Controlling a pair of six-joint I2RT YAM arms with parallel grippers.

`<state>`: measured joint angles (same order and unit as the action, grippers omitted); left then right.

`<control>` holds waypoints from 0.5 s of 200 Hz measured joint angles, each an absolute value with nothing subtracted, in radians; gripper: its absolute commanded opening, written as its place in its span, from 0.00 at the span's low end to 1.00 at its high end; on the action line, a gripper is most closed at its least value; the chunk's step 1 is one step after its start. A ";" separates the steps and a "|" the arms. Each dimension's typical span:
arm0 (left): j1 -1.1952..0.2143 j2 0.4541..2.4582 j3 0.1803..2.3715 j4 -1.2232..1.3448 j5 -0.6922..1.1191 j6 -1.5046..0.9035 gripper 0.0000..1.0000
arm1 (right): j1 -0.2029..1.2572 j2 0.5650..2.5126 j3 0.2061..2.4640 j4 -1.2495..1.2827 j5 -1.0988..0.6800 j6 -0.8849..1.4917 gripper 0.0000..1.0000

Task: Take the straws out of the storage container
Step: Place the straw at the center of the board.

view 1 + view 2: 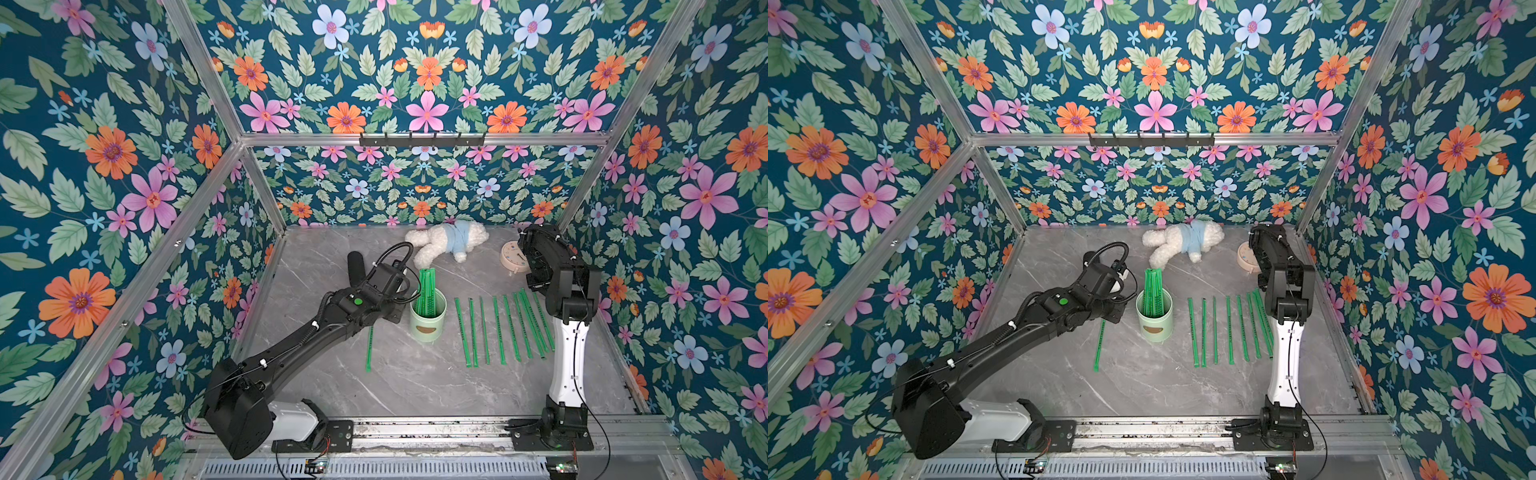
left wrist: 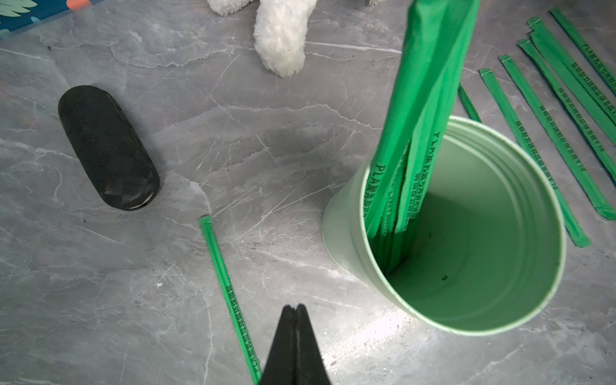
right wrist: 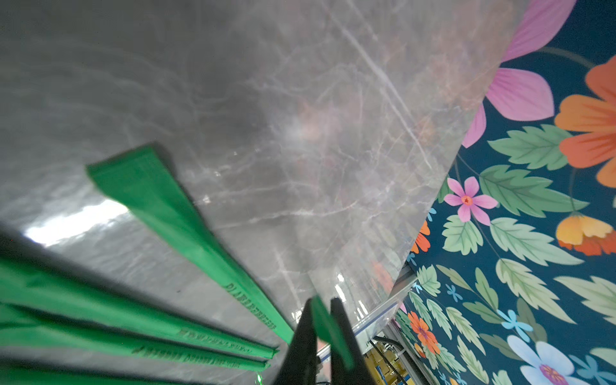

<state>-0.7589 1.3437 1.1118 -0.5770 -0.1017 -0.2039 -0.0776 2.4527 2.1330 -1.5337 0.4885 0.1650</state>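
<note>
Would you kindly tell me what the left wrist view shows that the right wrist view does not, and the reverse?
Only the left wrist view shows the pale mint-green cylindrical cup with bright green straws standing in it, a black oval case, a white plush toy leg, and the shut left gripper. Only the right wrist view shows the right gripper with a green straw end between its jaws. Both show the floral wall, the grey marble tabletop and more green straws lying flat on it.
</note>
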 measured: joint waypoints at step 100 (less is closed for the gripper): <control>-0.759 1.347 1.112 -0.577 -0.102 -0.204 0.00 | -0.081 2.484 2.168 -1.532 0.473 0.165 0.19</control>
<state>-0.7589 1.3468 1.1118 -0.5766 -0.1017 -0.2035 -0.0811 2.4844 2.1681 -1.5322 0.4732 0.1654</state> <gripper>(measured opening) 0.052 0.186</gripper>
